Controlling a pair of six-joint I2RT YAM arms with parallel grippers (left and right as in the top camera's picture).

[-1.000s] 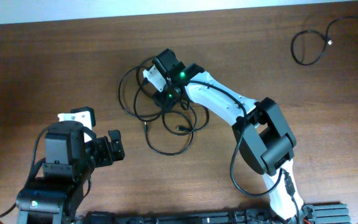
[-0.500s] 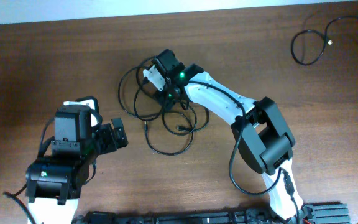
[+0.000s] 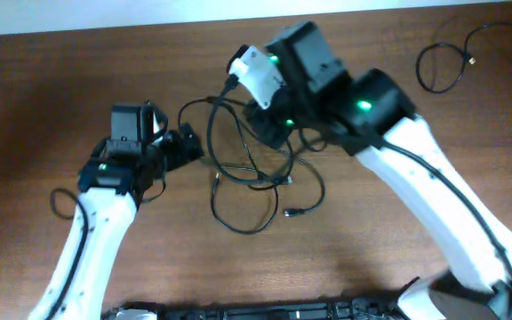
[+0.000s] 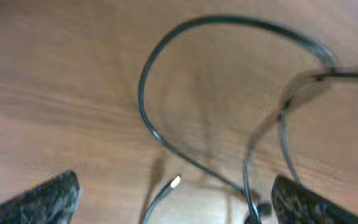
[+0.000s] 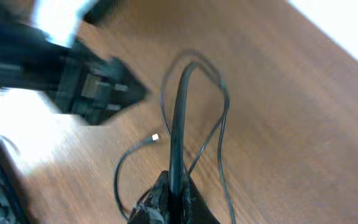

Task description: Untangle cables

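Your right claw [image 5: 171, 191] is clamped tight on strands of the thin black tangled cables [image 3: 254, 171], mid brown wooden surface [image 3: 52, 98]; your left claw [image 4: 176, 202] gapes wide just beside them, empty.

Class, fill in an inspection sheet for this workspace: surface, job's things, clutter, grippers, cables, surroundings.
Surface: brown wooden table.
Job's things: black tangle mid-table; separate loop lying apart at the far right corner.
Clutter: nothing seen.
Grippers: left gripper open, beside the tangle; right gripper shut on one strand of the tangle.
Cables: black wire looping beside the left arm.
Surroundings: white strip beyond the far edge; dark rail along the near edge.
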